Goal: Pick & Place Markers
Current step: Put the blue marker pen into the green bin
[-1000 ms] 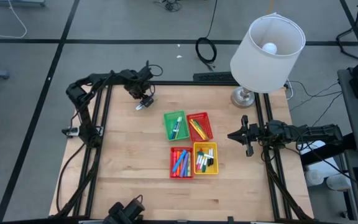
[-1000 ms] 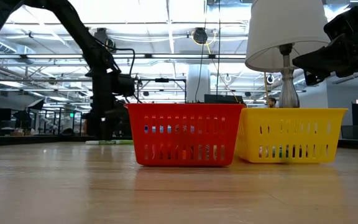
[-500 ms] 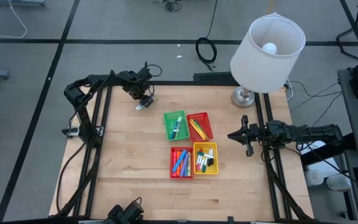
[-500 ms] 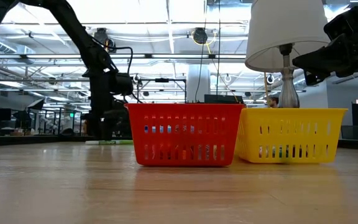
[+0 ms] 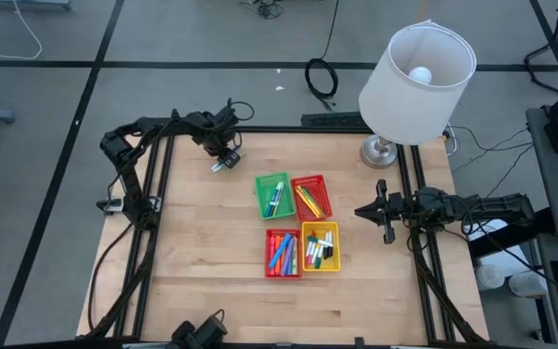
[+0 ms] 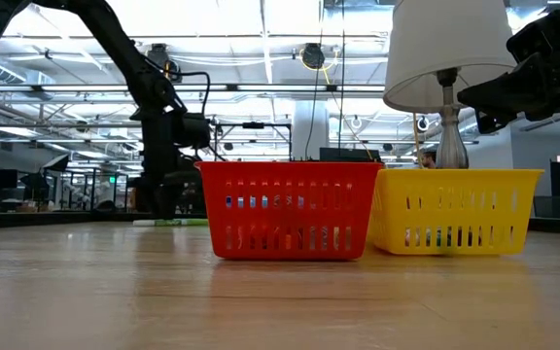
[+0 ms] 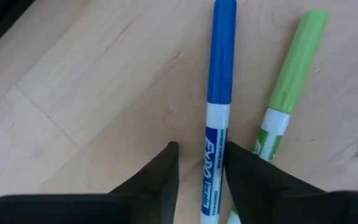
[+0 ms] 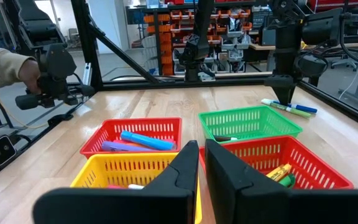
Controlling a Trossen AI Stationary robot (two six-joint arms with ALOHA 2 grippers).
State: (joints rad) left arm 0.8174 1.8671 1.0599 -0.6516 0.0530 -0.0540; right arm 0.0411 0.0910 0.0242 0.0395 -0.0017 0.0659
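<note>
Keep the left gripper (image 7: pixel 201 168), at the upper left of the overhead frame, low over the pale wooden surface (image 7: pixel 92 93), fingers (image 7: pixel 166 171) apart and straddling the white barrel of the blue-capped cylindrical plastic marker (image 7: pixel 220 74) lying flat there, not yet clamped on it. Centre on the barrel before squeezing, since one finger looks nearly against it with a gap on the other side; expect a sideways roll otherwise. Mind the green-capped marker (image 7: pixel 294 74) lying just beside the blue one at the nearer finger's side, and avoid pinching or nudging both together. Grip firmly enough for a thin, smooth stick, then lift straight up before swinging toward the four small square plastic baskets at the middle of the frame, probably the lower red basket (image 5: pixel 282 253), already holding blue and pink markers. Leave the right gripper (image 5: pixel 383 215) hovering to the right of the baskets, fingers together and empty, well clear.
</note>
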